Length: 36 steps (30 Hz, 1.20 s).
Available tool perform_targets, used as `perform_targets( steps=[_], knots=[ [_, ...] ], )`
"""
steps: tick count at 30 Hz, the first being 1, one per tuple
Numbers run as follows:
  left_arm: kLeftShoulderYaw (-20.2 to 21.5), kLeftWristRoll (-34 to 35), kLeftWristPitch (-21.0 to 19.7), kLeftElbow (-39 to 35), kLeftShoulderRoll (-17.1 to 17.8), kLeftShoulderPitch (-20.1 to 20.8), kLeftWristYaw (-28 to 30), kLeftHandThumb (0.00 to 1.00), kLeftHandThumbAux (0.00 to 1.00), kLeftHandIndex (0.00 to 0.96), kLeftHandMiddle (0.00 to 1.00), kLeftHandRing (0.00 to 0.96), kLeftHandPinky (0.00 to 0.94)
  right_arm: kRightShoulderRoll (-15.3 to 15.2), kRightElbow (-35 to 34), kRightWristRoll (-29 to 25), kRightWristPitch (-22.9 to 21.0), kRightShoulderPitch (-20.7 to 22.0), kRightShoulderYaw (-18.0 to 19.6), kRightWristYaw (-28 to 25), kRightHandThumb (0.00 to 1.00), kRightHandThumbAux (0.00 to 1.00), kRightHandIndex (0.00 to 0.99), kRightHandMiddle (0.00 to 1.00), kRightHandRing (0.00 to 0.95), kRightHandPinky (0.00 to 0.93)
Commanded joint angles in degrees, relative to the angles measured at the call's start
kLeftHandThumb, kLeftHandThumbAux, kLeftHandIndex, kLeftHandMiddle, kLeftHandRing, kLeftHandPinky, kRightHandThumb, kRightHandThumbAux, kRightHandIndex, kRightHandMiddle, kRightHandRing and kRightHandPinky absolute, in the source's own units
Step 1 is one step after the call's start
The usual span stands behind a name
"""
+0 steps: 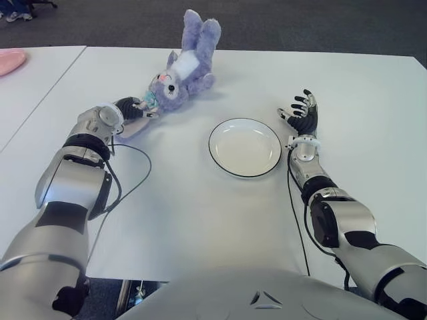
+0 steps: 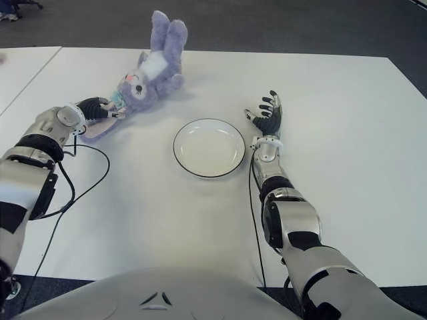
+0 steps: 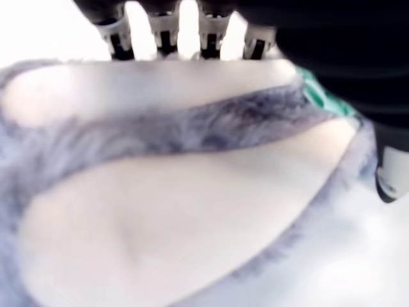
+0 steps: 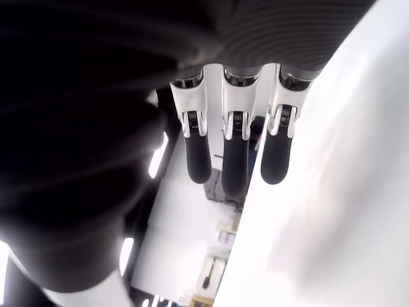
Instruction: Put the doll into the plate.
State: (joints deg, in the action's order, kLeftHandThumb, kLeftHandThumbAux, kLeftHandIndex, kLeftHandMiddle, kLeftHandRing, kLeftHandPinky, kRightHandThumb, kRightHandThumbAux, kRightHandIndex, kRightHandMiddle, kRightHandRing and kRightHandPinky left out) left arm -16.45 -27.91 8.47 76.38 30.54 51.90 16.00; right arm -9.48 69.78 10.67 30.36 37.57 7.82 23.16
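A purple plush rabbit doll [image 1: 185, 67] lies on its back at the rear left of the white table [image 1: 200, 220], feet pointing away from me. My left hand [image 1: 135, 108] is at the doll's head, fingers open over a long ear [image 3: 179, 211], whose pale lining and purple fur fill the left wrist view. A white plate [image 1: 245, 147] with a dark rim sits mid-table, holding nothing. Just right of the plate, my right hand [image 1: 303, 113] stands off the table, fingers [image 4: 235, 160] straight and holding nothing.
A black cable [image 1: 137, 175] loops on the table beside my left forearm. A second white table [image 1: 27, 100] adjoins on the left, with a pink object [image 1: 9, 61] at its far edge. Dark floor lies beyond the table's back edge.
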Motion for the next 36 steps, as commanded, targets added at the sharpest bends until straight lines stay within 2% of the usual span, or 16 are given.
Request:
perform_targets(
  steps=[1,3,7,8,9,11,14,16,19,21,22,23,27,29,32,36],
  knots=[
    [2.4,4.5,4.4,1.1,-9.0,-10.4,5.9,0.000,0.472,0.197,0.047,0.000,0.000,4.3,7.9,-1.8,-6.4,-13.0,1.2,-1.9,0.387,0.937,0.090,0.240,0.288,0.276],
    [2.7,4.8,5.6,0.9,-9.2,-11.9,4.9,0.000,0.483,0.199,0.043,0.000,0.000,4.5,7.9,-1.8,-6.3,-13.0,1.3,-1.8,0.462,0.939,0.086,0.251,0.285,0.253],
    [2.3,4.1,8.5,0.4,-9.0,-14.3,1.4,0.000,0.500,0.216,0.081,0.026,0.031,4.6,7.8,-2.2,-6.3,-13.0,1.7,-1.9,0.529,0.936,0.085,0.274,0.282,0.225],
    [2.0,3.8,9.4,0.2,-8.9,-14.8,0.4,0.000,0.538,0.241,0.164,0.144,0.161,4.6,7.8,-2.2,-6.3,-12.9,1.8,-1.9,0.542,0.934,0.085,0.277,0.282,0.223],
    [1.4,3.0,10.9,-0.1,-8.5,-15.6,-1.3,0.000,0.551,0.250,0.194,0.187,0.208,4.6,7.8,-2.3,-6.4,-12.9,1.9,-2.0,0.547,0.934,0.085,0.278,0.282,0.222],
    [0.7,2.0,12.6,-0.4,-8.1,-16.5,-3.1,0.000,0.616,0.284,0.327,0.342,0.390,4.6,7.8,-2.3,-6.4,-12.9,2.0,-2.0,0.545,0.932,0.085,0.279,0.284,0.238],
    [-1.6,-0.9,15.5,-0.8,-7.4,-17.3,-8.5,0.000,0.688,0.351,0.454,0.487,0.525,4.7,7.8,-2.4,-6.3,-12.9,2.2,-2.4,0.541,0.933,0.087,0.278,0.284,0.236],
    [-3.9,-3.5,16.9,-1.2,-6.8,-17.6,-14.0,0.003,0.745,0.460,0.568,0.596,0.624,4.7,7.8,-2.6,-6.3,-12.9,2.5,-3.0,0.549,0.933,0.090,0.270,0.286,0.243],
    [-5.9,-5.5,16.8,-1.2,-6.7,-17.8,-20.5,0.057,0.781,0.550,0.667,0.690,0.720,4.7,7.8,-3.0,-6.1,-12.8,3.0,-3.8,0.588,0.931,0.095,0.260,0.294,0.251],
    [-6.4,-5.8,16.0,-1.0,-7.0,-18.1,-24.4,0.163,0.777,0.591,0.718,0.732,0.756,4.8,7.8,-3.2,-6.1,-12.8,3.2,-4.2,0.612,0.928,0.100,0.248,0.300,0.269],
    [-6.5,-5.7,15.5,-0.9,-7.2,-18.3,-25.8,0.163,0.777,0.591,0.718,0.732,0.756,4.8,7.8,-3.3,-6.1,-12.7,3.2,-4.3,0.612,0.928,0.100,0.248,0.300,0.269],
    [-6.7,-5.7,15.1,-0.7,-7.4,-18.5,-27.0,0.237,0.784,0.614,0.744,0.751,0.778,4.8,7.8,-3.3,-6.1,-12.7,3.3,-4.4,0.599,0.923,0.103,0.246,0.302,0.287],
    [-7.8,-6.2,13.7,-0.3,-7.7,-18.7,-31.2,0.341,0.790,0.650,0.776,0.774,0.804,4.8,7.8,-3.4,-6.1,-12.7,3.5,-4.7,0.552,0.918,0.108,0.245,0.307,0.330],
    [-8.9,-7.0,12.8,-0.2,-7.9,-18.8,-33.8,0.456,0.786,0.717,0.816,0.811,0.841,4.9,7.8,-3.5,-6.1,-12.7,3.7,-4.8,0.526,0.912,0.113,0.252,0.312,0.345],
    [-10.5,-8.2,11.0,0.1,-8.4,-18.9,-36.7,0.554,0.774,0.771,0.849,0.840,0.865,4.9,7.8,-3.7,-6.1,-12.7,4.0,-5.1,0.500,0.907,0.118,0.264,0.318,0.358],
    [-12.3,-9.4,8.5,0.5,-9.0,-18.7,-38.8,0.614,0.763,0.802,0.868,0.855,0.874,5.0,7.8,-3.9,-5.9,-12.6,4.6,-5.3,0.478,0.906,0.124,0.271,0.321,0.366]
  ],
)
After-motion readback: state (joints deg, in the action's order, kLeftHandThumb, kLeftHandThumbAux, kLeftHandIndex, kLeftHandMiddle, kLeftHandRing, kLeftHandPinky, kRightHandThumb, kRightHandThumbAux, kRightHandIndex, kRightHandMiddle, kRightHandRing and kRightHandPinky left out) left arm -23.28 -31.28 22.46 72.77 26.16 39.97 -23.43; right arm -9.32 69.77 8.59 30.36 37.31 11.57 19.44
